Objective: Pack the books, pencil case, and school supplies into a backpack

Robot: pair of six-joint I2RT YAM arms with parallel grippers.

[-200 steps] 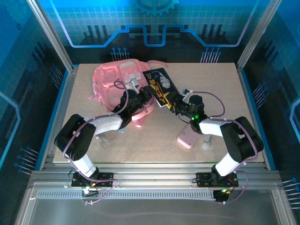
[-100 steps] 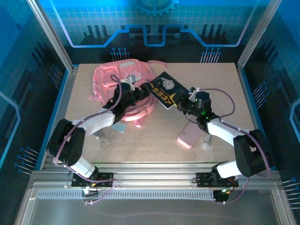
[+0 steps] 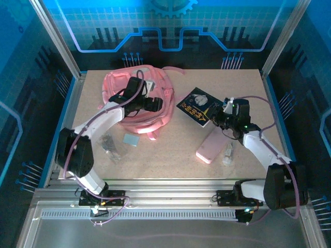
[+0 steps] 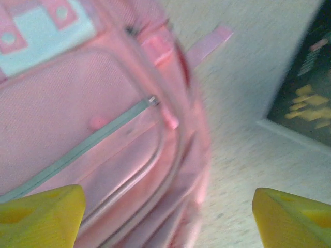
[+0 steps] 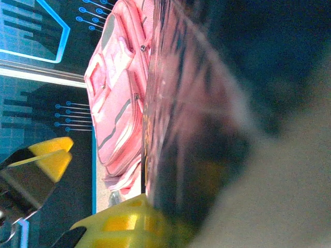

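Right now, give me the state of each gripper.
Left gripper: jaws open, holding nothing, over the backpack.
Right gripper: jaws shut on the edge of the black book.

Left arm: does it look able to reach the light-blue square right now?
Probably yes. The left gripper hangs open and empty above the backpack, and the light-blue square lies uncovered on the table on that arm's own side, with nothing resting on it.
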